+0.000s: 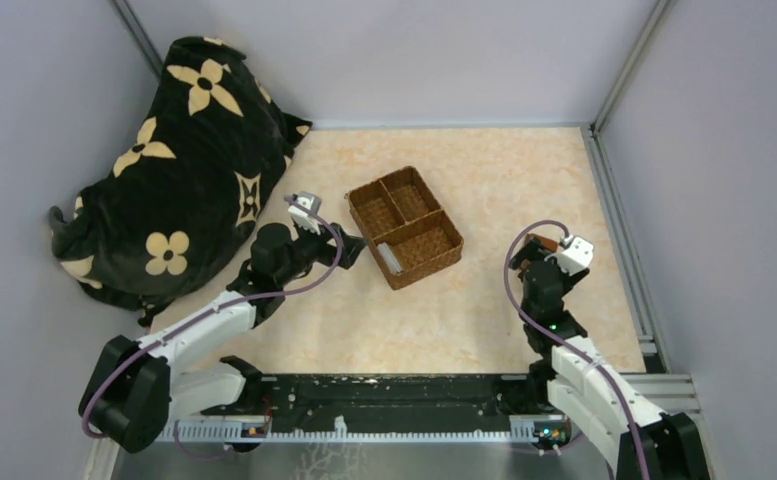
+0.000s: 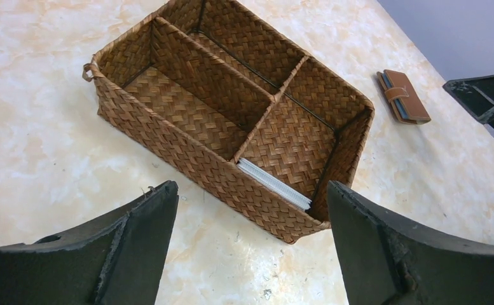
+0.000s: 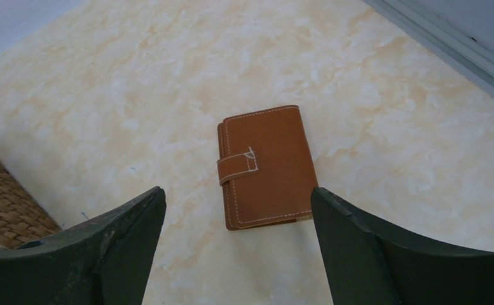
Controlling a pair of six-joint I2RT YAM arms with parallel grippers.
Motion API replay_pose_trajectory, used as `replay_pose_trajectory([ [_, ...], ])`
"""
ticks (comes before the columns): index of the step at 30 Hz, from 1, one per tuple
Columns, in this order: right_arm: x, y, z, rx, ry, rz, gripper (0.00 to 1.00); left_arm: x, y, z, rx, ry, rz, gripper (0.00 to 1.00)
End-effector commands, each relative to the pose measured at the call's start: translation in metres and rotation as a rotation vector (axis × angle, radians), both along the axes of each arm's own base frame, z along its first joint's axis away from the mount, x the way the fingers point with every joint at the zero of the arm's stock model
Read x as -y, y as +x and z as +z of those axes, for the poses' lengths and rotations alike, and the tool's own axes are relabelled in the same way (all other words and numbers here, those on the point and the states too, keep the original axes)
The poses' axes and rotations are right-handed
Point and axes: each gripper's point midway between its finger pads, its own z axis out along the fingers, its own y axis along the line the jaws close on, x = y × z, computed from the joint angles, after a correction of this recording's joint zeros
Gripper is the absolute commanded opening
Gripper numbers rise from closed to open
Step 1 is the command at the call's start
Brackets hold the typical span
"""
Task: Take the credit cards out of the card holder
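Between the widely spread, empty jaws of the right gripper (image 3: pixel 236 206), the card holder (image 3: pixel 266 168) is lying flat on the table (image 3: pixel 136 95), strap fastened and long axis pointing away from the wrist. Farther off, the left gripper (image 2: pixel 252 190) is hovering open and empty by the basket (image 2: pixel 168 136).
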Motion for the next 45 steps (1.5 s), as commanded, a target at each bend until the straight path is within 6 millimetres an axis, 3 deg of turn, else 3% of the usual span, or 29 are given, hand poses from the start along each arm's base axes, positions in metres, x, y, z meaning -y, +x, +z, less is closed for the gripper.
replay_pose_trajectory([
  [1,-0.005,0.010,0.037,0.138,0.025,0.016,0.87,-0.010,0.002,0.008,0.038,-0.031,0.067,0.97],
  [4,-0.006,0.011,0.037,0.131,0.022,0.021,0.98,-0.024,0.011,0.002,0.032,-0.017,0.160,0.99],
  [8,-0.005,0.014,0.033,0.056,0.010,0.003,0.99,-0.034,0.019,-0.012,-0.005,0.004,0.239,0.99],
  [13,-0.004,0.003,0.031,-0.121,0.046,-0.043,0.84,-0.035,0.019,-0.028,-0.017,0.036,0.235,0.91],
  [18,-0.006,-0.003,0.048,-0.178,0.012,0.004,0.81,-0.034,0.020,-0.027,-0.019,0.029,0.235,0.82],
  [20,-0.005,-0.004,0.043,-0.204,0.031,0.008,0.80,-0.034,0.020,-0.025,-0.014,0.024,0.231,0.70],
  [24,0.002,0.002,0.016,-0.275,0.056,-0.012,0.69,-0.029,0.017,-0.020,-0.009,0.011,0.203,0.11],
  [25,0.005,0.003,0.009,-0.303,0.052,-0.028,0.69,-0.029,0.016,-0.020,-0.010,0.007,0.202,0.01],
  [26,0.009,0.004,0.003,-0.332,0.046,-0.052,0.69,-0.029,0.016,-0.020,-0.007,0.004,0.200,0.00],
  [27,0.010,0.006,-0.001,-0.359,0.041,-0.063,0.71,-0.029,0.016,-0.019,-0.005,0.000,0.200,0.04],
  [28,0.010,0.008,-0.005,-0.384,0.038,-0.068,0.73,-0.029,0.016,-0.019,-0.006,-0.001,0.201,0.24],
  [30,0.005,0.015,-0.010,-0.415,0.047,-0.044,0.78,-0.029,0.015,-0.018,0.002,-0.009,0.198,0.74],
  [31,0.001,0.018,-0.010,-0.424,0.054,-0.030,0.79,-0.028,0.014,-0.017,0.003,-0.017,0.191,0.89],
  [32,-0.001,0.022,-0.009,-0.422,0.058,-0.022,0.80,-0.025,0.013,-0.016,0.002,-0.026,0.176,0.96],
  [35,0.001,0.027,-0.007,-0.429,0.048,-0.034,0.80,-0.010,0.007,-0.014,0.007,-0.047,0.085,0.99],
  [40,0.001,0.029,-0.020,-0.477,0.037,-0.043,0.81,0.014,-0.004,-0.020,-0.026,-0.078,-0.051,0.95],
  [45,-0.007,0.029,-0.030,-0.489,0.081,-0.015,0.82,0.034,-0.014,-0.027,-0.041,-0.103,-0.148,0.83],
])
